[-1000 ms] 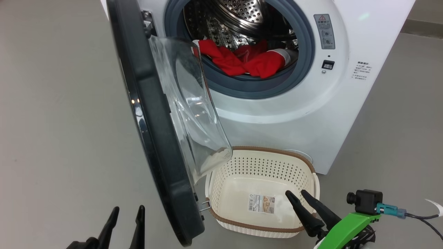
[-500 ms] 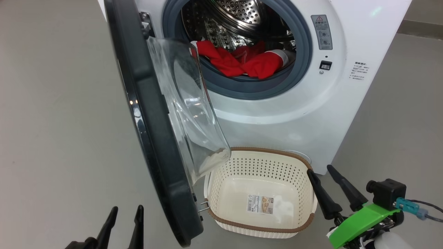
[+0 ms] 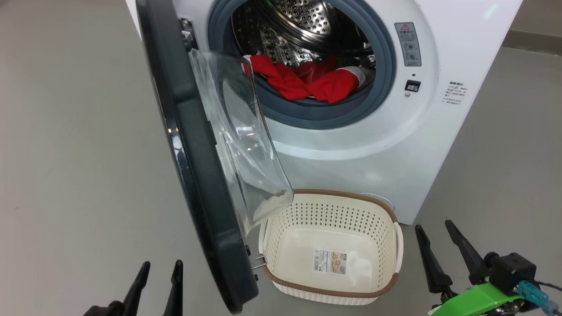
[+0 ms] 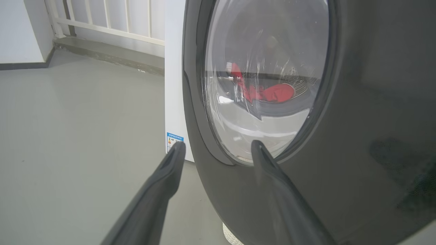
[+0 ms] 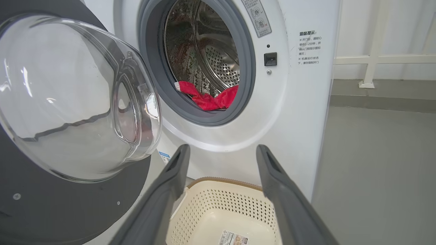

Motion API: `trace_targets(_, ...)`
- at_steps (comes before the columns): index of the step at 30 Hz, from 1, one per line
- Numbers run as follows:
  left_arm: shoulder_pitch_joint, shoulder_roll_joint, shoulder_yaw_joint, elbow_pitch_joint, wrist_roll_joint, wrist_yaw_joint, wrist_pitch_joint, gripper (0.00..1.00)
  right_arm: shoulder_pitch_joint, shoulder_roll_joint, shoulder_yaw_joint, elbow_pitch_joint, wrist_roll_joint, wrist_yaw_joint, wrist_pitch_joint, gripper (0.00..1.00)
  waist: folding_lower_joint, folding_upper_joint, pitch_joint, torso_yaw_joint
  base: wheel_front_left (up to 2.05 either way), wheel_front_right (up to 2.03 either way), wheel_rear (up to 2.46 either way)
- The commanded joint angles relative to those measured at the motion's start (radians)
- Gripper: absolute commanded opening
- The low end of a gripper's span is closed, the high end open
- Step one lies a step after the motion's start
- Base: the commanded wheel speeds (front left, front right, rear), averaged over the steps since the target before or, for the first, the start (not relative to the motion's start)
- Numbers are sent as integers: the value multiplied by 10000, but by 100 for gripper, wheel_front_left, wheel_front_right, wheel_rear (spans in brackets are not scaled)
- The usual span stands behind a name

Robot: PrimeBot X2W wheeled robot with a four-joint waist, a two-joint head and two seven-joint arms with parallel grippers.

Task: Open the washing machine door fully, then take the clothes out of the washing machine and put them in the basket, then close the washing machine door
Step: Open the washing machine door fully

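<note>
Left wrist view: washing machine door [image 4: 357,102] outer face, clothes [image 4: 272,92] dim through glass. Right wrist view: door's inner bowl, basket [image 5: 221,179] beneath. Jaws of left gripper [image 3: 163,263], right gripper [image 3: 432,224]: spread wide, empty.

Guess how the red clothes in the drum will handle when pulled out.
Probably floppy: the red clothes lie crumpled and folded in the drum. Likely to come out tangled, since the pieces overlap in one heap. They may drag on the grey door seal, which they lie against.
</note>
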Motion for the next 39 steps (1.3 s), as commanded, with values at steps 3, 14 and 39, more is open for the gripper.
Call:
trace_targets(3,-86,104,325,-267,91,-48,-122,100,92,115,-1,-111,-330,65,-93,100,0,0,-34,-13,0,0,0)
trace_targets(14,-82,104,355,-325,-85,-49,-122,98,116,288,-156,-70,-404,65,-93,100,0,0,-70,-29,0,0,0)
trace_targets(39,-391,104,-891,-5527,1,198,-122,0,162,373,-212,-45,-708,65,-93,100,0,0,-344,-108,0,0,0)
